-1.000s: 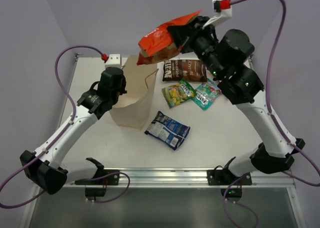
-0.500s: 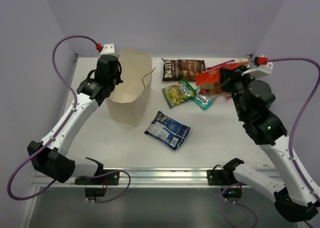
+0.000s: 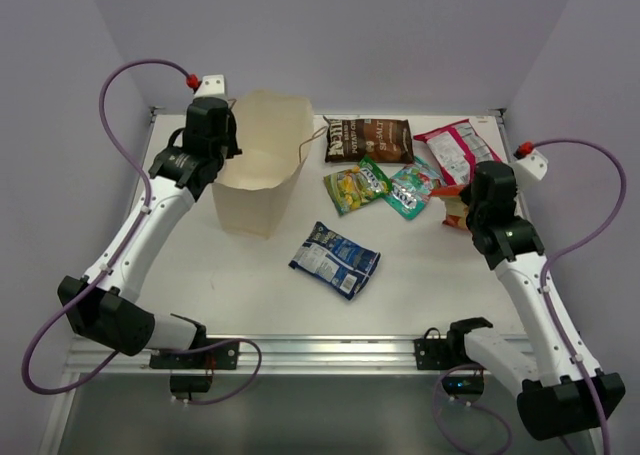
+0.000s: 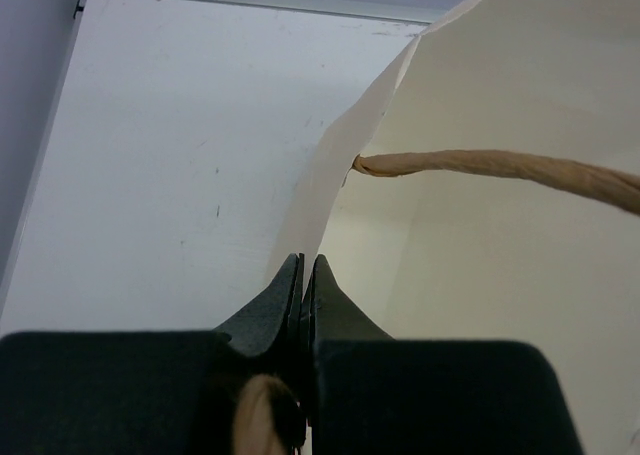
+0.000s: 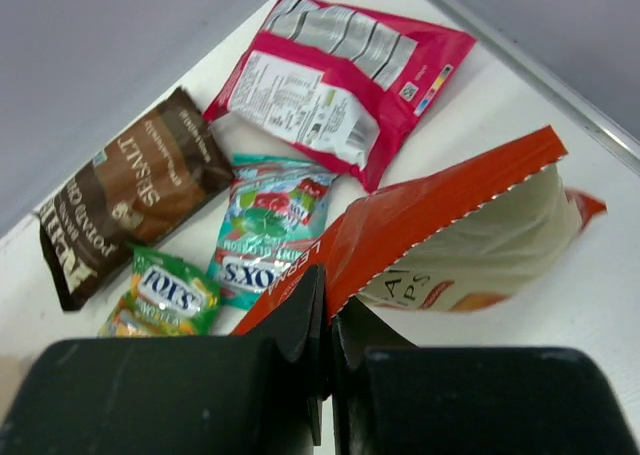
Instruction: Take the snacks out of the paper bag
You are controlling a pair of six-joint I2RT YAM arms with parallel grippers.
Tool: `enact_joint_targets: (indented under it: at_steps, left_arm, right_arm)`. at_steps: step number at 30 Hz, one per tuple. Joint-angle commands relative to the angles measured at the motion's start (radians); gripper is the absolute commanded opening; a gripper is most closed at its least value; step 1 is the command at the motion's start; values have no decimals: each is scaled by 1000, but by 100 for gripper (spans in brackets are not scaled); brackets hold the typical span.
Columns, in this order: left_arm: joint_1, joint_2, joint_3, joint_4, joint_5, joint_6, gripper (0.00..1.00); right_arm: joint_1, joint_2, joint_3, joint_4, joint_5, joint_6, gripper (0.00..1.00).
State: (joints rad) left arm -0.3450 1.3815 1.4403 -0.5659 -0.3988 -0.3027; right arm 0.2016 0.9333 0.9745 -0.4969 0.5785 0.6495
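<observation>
The cream paper bag (image 3: 262, 165) stands upright at the back left, open at the top. My left gripper (image 3: 222, 143) is shut on its left rim (image 4: 330, 190); a string handle (image 4: 480, 163) shows inside. My right gripper (image 3: 462, 207) is shut on the orange-red packet (image 5: 450, 225), low over the table at the right. On the table lie the dark brown packet (image 3: 368, 139), the pink-and-white packet (image 3: 456, 150), the yellow-green packet (image 3: 355, 186), the teal-green packet (image 3: 410, 190) and the blue-and-white packet (image 3: 335, 259).
The table's back edge (image 3: 400, 116) and right edge (image 3: 525, 190) run close to the packets. Purple cables (image 3: 120, 105) loop above both arms. A metal rail (image 3: 320, 350) runs along the front edge.
My right arm swung the orange-red packet from above the bag over to the right and down near the table. The pink-and-white packet is now uncovered. The left gripper moved slightly back with the bag's rim.
</observation>
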Motion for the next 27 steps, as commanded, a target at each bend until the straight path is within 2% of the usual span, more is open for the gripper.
enact_joint_targets:
  at_steps: [1, 4, 6, 10, 12, 16, 17, 19, 20, 23, 27]
  left_arm:
    - [8, -9, 42, 47, 29, 19, 0]
    - [9, -9, 39, 44, 40, 14, 0]
    - [14, -7, 38, 38, 49, 11, 0]
    - [31, 13, 60, 26, 72, 5, 0]
    - [43, 27, 95, 17, 94, 2, 0]
    - [63, 94, 182, 1, 143, -13, 0]
    - [67, 109, 205, -3, 156, -19, 0]
    - [69, 161, 279, -20, 164, -22, 0]
    - [70, 178, 302, -23, 166, -24, 0]
    - [98, 246, 382, -41, 213, -41, 0]
    - [158, 318, 440, -48, 274, -68, 0]
  right_arm:
    - [-22, -30, -25, 147, 109, 71, 0]
    - [-21, -41, -111, 224, 40, 93, 0]
    - [-18, -28, -175, 210, -73, 156, 0]
    - [28, -16, -324, 147, -221, 312, 12]
    - [108, -34, -390, 141, -262, 366, 22]
    - [246, -47, -398, 23, -321, 440, 39]
    - [257, -56, -396, 6, -338, 450, 51]
    - [263, -77, -393, -44, -374, 447, 64]
    - [263, -91, -386, -61, -376, 429, 78]
    - [265, -140, -312, -158, -365, 380, 99]
    - [263, -171, -215, -279, -385, 285, 99]
